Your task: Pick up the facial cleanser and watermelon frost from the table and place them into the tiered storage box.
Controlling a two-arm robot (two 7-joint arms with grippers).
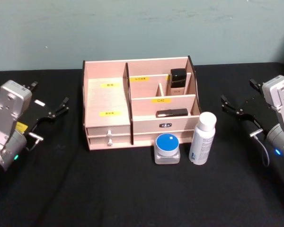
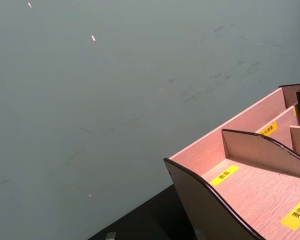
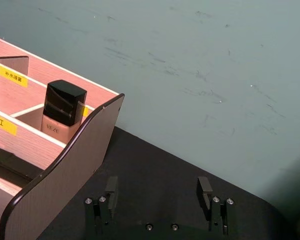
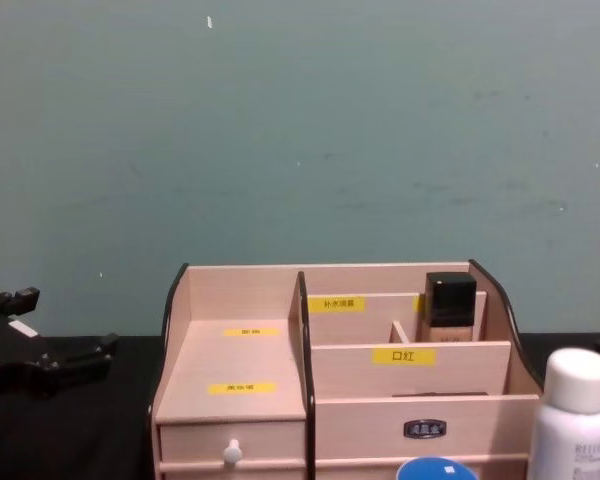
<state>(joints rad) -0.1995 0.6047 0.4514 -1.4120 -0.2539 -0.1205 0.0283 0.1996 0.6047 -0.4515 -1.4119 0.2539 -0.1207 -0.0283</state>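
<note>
Black tabletop (image 1: 132, 198): watermelon frost (image 1: 167, 147) and facial cleanser (image 1: 202, 138) standing before tiered storage box (image 1: 109, 101).
Left gripper (image 1: 58, 109), right gripper (image 1: 229, 106) flanking, fingers spread.

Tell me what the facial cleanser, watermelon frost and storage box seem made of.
Facial cleanser: likely matte white plastic, opaque. Watermelon frost: frosted translucent jar, glass or plastic; glossy blue lid. Tiered storage box: pale board with visible grain, dark edges.

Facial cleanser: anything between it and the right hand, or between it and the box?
Nothing visible. The open right hand is right of the facial cleanser, bare table between them. The watermelon frost stands on its left; the tiered storage box is just behind.
</note>
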